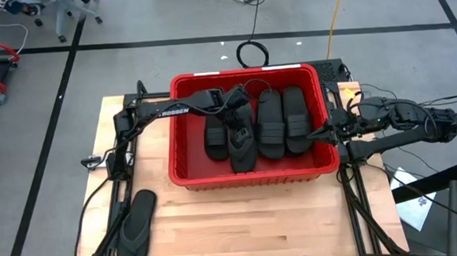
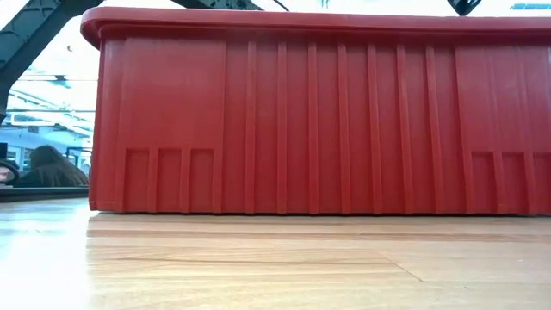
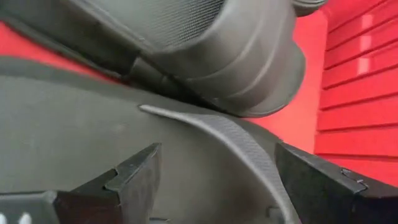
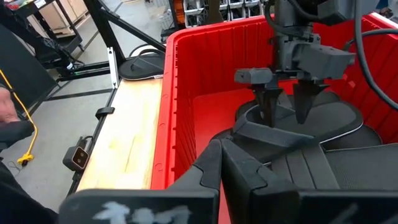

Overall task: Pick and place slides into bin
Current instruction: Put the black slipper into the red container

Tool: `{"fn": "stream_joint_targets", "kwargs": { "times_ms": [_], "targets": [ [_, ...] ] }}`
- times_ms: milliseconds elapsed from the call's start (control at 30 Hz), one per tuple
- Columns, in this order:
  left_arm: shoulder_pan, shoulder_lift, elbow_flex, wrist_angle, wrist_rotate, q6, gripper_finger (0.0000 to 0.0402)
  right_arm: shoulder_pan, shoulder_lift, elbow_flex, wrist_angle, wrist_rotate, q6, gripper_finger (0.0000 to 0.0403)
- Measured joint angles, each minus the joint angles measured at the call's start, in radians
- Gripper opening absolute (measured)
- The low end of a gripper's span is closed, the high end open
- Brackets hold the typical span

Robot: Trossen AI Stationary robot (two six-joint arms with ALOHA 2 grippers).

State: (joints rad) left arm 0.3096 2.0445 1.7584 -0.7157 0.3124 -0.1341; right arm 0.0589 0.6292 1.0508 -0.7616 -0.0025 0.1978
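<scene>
The red bin stands mid-table with several black slides in it. My left gripper reaches down into the bin from the left, over a thong-strap slide that lies beside the others. It is open, one finger on each side of the thin strap. My right gripper is shut and empty at the bin's right rim. One more thong slide lies sole-down on the table at the near left. My left gripper's open fingers point down from above, one on each side of the slide's thong strap. Whether the fingertips touch the footbed I cannot tell. The slide lies in the bin beside other slides.
The bin's near wall fills the low view. Bare wood lies between the bin and the table's near edge. Cables and arm frames run along both table sides. A person shows beyond the table's left.
</scene>
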Motion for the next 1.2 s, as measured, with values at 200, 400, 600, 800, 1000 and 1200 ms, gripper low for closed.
{"fn": "stream_joint_targets", "kwargs": {
  "times_ms": [200,400,600,800,1000,1200],
  "targets": [
    [0.011,-0.023,0.019,0.030,-0.005,0.069,0.0308,0.000,0.000,0.000,0.000,0.005,0.000,0.0000],
    [0.011,-0.118,0.163,-0.047,-0.009,0.217,0.0308,0.000,0.000,0.000,0.000,0.005,-0.002,0.0000],
    [-0.047,-0.326,0.251,-0.344,-0.112,0.449,0.0286,0.000,0.000,0.000,-0.002,0.005,-0.031,0.0000],
    [-0.140,-0.562,0.244,-0.599,-0.203,0.288,0.0121,0.000,0.000,0.000,-0.032,0.002,-0.048,0.0000],
    [-0.250,-0.721,0.244,-0.667,-0.347,-0.002,0.0015,0.000,0.000,0.000,-0.050,0.002,-0.125,0.0000],
    [-0.363,-0.792,0.242,-0.647,-0.516,-0.090,0.0004,0.000,0.000,0.000,-0.051,0.001,-0.168,0.0000]
  ]
}}
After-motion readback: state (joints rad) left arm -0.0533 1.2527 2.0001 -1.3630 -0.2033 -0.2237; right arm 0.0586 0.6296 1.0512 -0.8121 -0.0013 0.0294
